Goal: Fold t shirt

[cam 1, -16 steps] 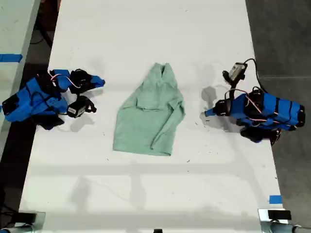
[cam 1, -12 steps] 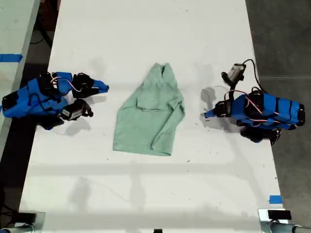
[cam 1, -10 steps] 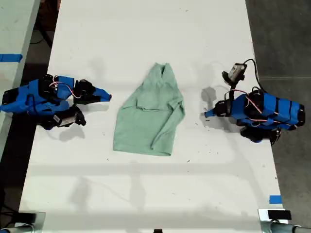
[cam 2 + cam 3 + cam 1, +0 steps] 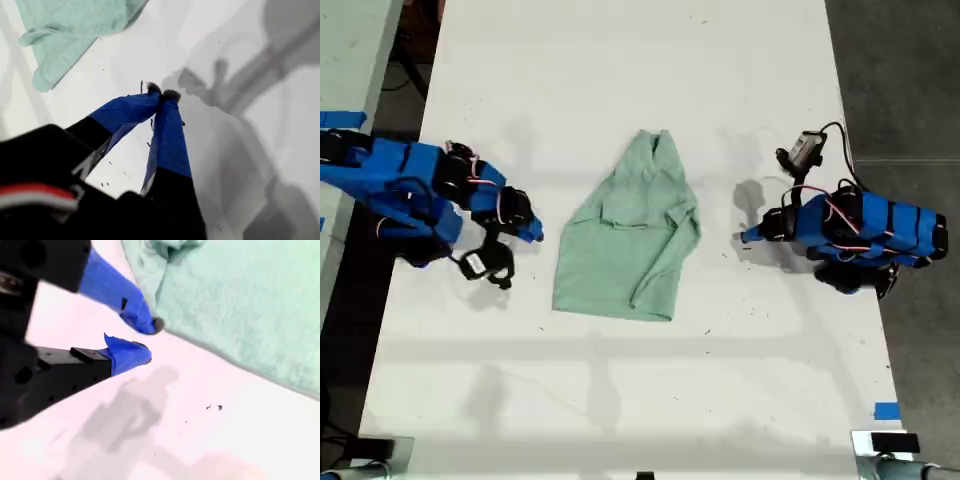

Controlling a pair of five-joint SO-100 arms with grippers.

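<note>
A white desk (image 4: pixel 620 80) is seen from above with two blue robot arms, one at each side, and a t shirt (image 4: pixel 630 235) between them. The t shirt is pale mint green and lies roughly in the middle of the desk. It is wrinkled and partly gathered. Its narrow end points toward the top of the exterior view and its wider hem toward the bottom. One sleeve is folded across the body.

My first gripper (image 4: pixel 744 237) is on the exterior view's right, low over the desk, pointing toward the t shirt but apart from it. In the first wrist view its blue fingers (image 4: pixel 167 140) meet at the tips. They are closed together and hold nothing. The t shirt (image 4: pixel 75 25) shows as a green corner beyond them, with bare desk between.

My second gripper (image 4: pixel 528 228) is on the exterior view's left, reaching toward the near edge of the t shirt. In the second wrist view its fingers (image 4: pixel 115 290) stand a narrow gap apart with nothing between them. One fingertip sits just beside the edge of the t shirt (image 4: pixel 240 300). Whether it touches the cloth cannot be told.
</note>
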